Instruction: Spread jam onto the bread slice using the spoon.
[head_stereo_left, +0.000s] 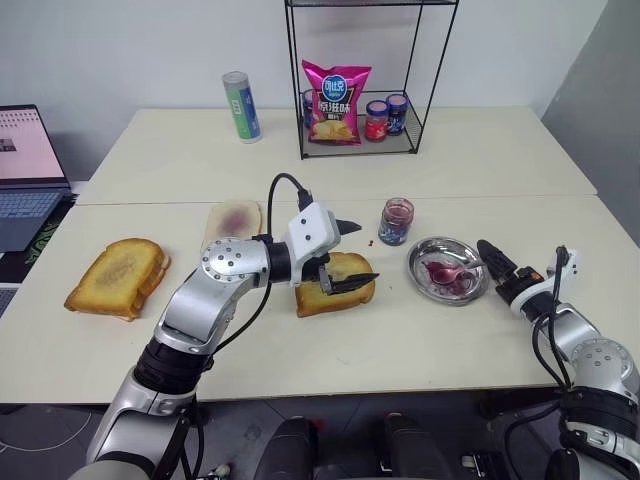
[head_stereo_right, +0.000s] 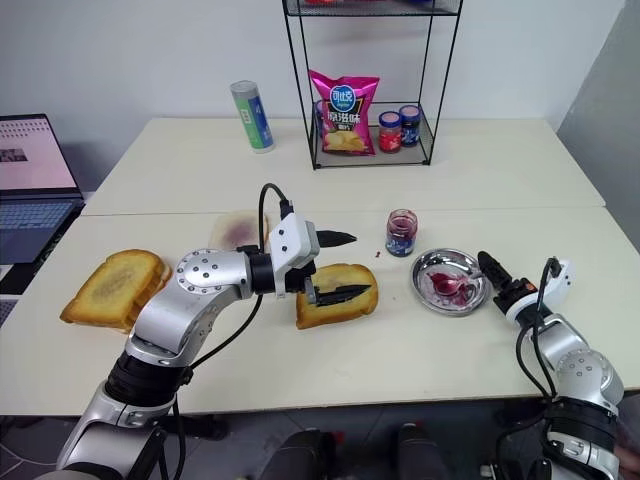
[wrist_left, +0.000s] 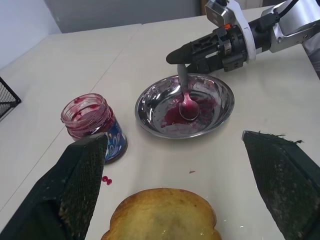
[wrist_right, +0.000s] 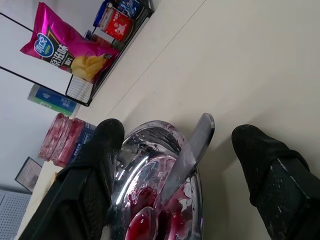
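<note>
Overhead, your right gripper (head_stereo_left: 492, 256) is nearer the spoon (head_stereo_left: 455, 270), whose handle points at its spread fingers from the dish (head_stereo_left: 425, 280). Your left gripper (head_stereo_left: 348, 254) gapes over the bread slice (head_stereo_left: 345, 292). From the right wrist, the handle lies between both pads, untouched; the jam jar (wrist_right: 62, 140) stands beyond.

So, counting what's on the table: one thick golden-brown toast slice (head_stereo_left: 336, 285) in the middle, one two-slice toasted stack (head_stereo_left: 118, 275) on the left, one pale slice smeared purple (head_stereo_left: 233, 219) behind. One open glass jam jar (head_stereo_left: 396, 221), three lidded jars (head_stereo_left: 386, 117) on the far wire shelf (head_stereo_left: 299, 90), one pink chip bag (head_stereo_left: 336, 102). One round metal dish (head_stereo_left: 449, 270) on the right, one silver spoon (wrist_left: 184, 97) in it. One green-and-blue tube can (head_stereo_left: 241, 106), one laptop (head_stereo_left: 30, 175) far left.
</note>
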